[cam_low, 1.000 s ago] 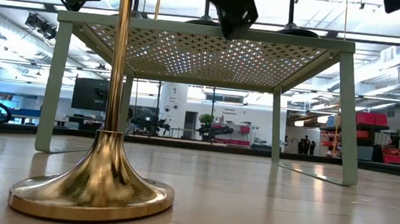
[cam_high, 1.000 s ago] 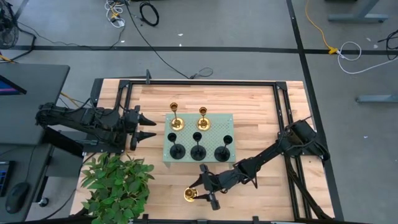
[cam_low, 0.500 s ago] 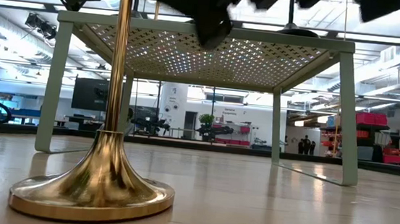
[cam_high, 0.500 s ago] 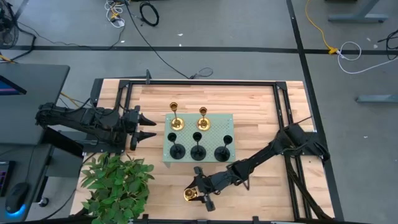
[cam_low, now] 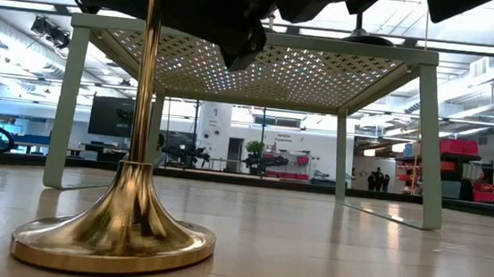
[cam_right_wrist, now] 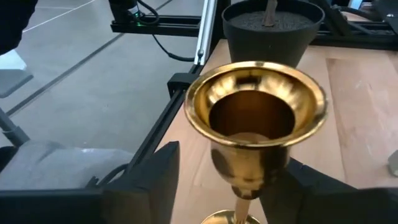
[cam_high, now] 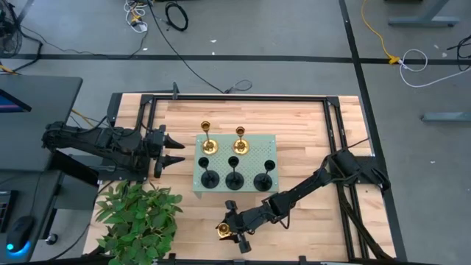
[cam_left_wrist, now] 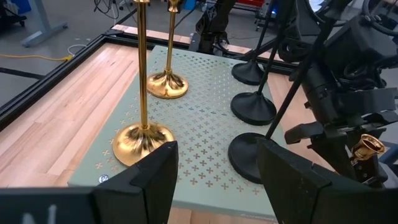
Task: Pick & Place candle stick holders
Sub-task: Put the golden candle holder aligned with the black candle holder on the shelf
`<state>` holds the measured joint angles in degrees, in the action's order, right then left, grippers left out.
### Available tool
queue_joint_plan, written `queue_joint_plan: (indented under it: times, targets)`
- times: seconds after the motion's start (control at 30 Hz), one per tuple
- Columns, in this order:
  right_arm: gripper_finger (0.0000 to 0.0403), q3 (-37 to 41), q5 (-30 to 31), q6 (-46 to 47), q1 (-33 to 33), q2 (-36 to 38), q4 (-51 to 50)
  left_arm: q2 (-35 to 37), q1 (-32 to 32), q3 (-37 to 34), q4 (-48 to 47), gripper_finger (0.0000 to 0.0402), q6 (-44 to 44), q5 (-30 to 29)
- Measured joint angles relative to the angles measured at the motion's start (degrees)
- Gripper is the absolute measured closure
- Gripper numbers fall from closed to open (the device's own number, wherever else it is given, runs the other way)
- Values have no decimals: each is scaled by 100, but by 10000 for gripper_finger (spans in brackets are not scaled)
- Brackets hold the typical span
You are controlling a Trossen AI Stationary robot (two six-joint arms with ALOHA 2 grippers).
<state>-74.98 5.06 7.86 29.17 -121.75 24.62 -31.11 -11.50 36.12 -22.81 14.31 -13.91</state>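
One gold candle stick holder [cam_high: 223, 230] stands alone on its round base [cam_low: 113, 237] on the wooden table near the front edge. My right gripper [cam_high: 232, 230] is open; its fingers stand on either side of this holder just below the cup [cam_right_wrist: 256, 115], without touching it. Two more gold holders [cam_high: 207, 140] [cam_high: 240, 139] and three black ones [cam_high: 234, 179] stand on the pale green perforated tray [cam_high: 254, 156]. My left gripper [cam_high: 175, 151] is open and empty, left of the tray, and its wrist view looks onto the tray [cam_left_wrist: 205, 124].
A potted green plant [cam_high: 138, 217] stands at the table's front left corner, close to the lone gold holder; its dark pot shows in the right wrist view [cam_right_wrist: 273, 25]. The tray stands on four legs [cam_low: 66, 105]. A black frame [cam_high: 235, 98] rims the table.
My right gripper has gone toward the table's left and near edges, closing in on the lone gold holder until its open fingers stand around it. The holder has stayed where it was.
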Motion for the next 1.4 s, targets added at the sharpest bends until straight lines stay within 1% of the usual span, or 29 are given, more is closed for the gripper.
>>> queue_joint_plan:
  times: [0.13, 0.43, 0.53, 0.67, 0.83, 1.0, 1.17, 1.27, 1.4]
  targets:
    - [247, 0, 0, 7, 2, 0, -24, -1, 1, 0, -4, 184, 0, -1]
    - [360, 0, 6, -5, 0, 0, -24, -1, 1, 0, -17, 184, -2, 0]
    - [383, 0, -10, -15, 2, 0, -29, 0, -1, 0, -19, 184, -2, 0]
    - [383, 0, -4, -20, 2, 0, -26, -2, 1, 0, -20, 184, -9, 0]
    - [367, 0, 2, 11, 2, 0, -40, -2, 1, 0, -24, 184, -8, -1]
    - [382, 4, 3, -84, 11, 122, -221, 0, -1, 0, -113, 184, -7, -1]
    - [382, 4, 6, -85, 80, 538, -363, -2, 0, 0, -155, 184, 7, -2]
    - [373, 4, 71, -86, 145, 832, -594, -2, -1, 0, -155, 184, 7, -2]
    - [377, 4, 511, -291, 257, 1345, -985, -1, 1, 0, -155, 184, 9, -2]
